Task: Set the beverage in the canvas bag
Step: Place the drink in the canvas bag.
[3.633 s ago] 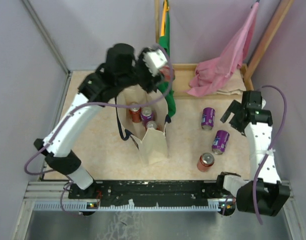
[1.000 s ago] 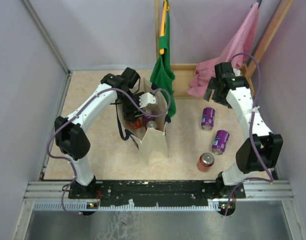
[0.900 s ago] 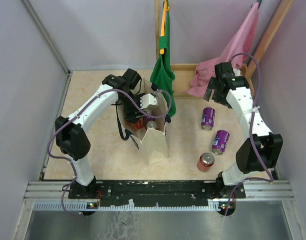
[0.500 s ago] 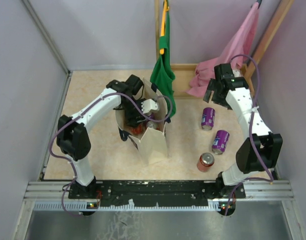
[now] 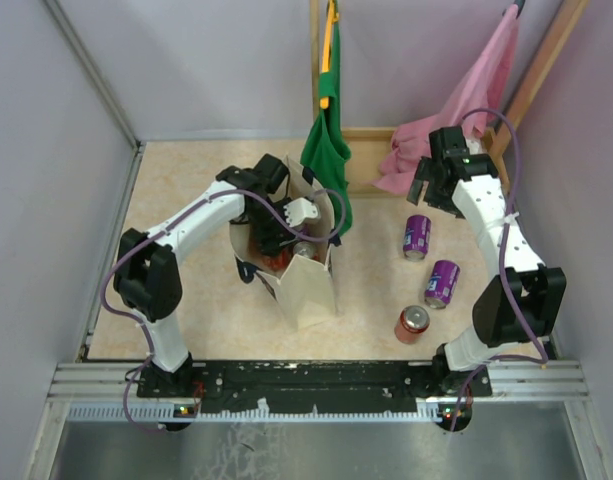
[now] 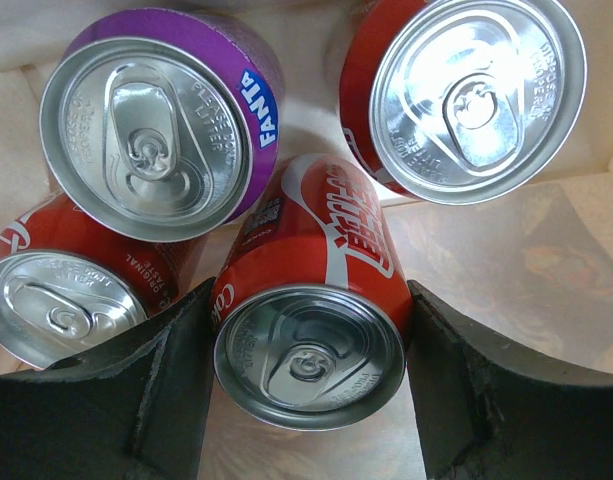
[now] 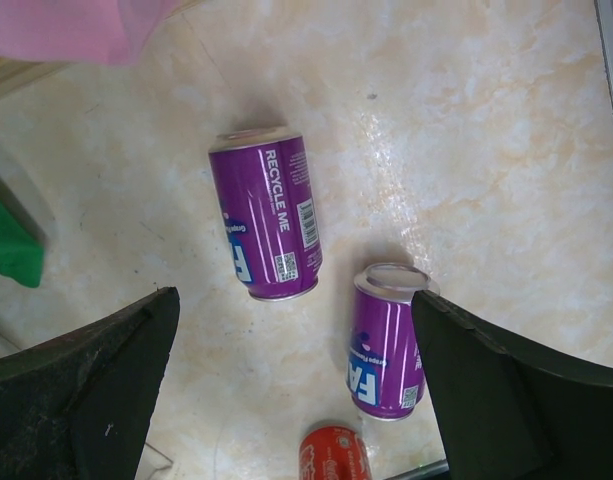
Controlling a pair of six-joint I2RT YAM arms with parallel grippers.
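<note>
Inside the canvas bag (image 5: pixel 308 290), which stands upright near the middle of the bench (image 5: pixel 371 300), the left pincer (image 6: pixel 308 300) is clamped on a red Coca-Cola can (image 6: pixel 311 365), one finger pressed against each side of it. The can leans a little, its lid towards the wrist camera, and sits among three others in the bag. A purple Fanta can (image 6: pixel 151 135) is at the upper left, a red can (image 6: pixel 466 95) at the upper right, and another red can (image 6: pixel 61 300) at the lower left, partly behind the left finger (image 6: pixel 136 400). From above, the left arm bends down into the bag's open mouth, and a navy handle (image 5: pixel 244 268) hangs over the bag's left side.

The right pincer (image 7: pixel 294 310) hovers with its jaws spread wide and nothing between them, over the right part of the bench near the pink cloth (image 5: pixel 441 135). Below it, a purple can marked RECYCLE ME (image 7: pixel 266 215) and a second purple can (image 7: pixel 386 345) lie on their sides, well apart from the bag. An upright red can (image 5: pixel 412 323) stands nearer the front edge. The green cloth bag (image 5: pixel 326 150) hangs just behind the canvas bag.
</note>
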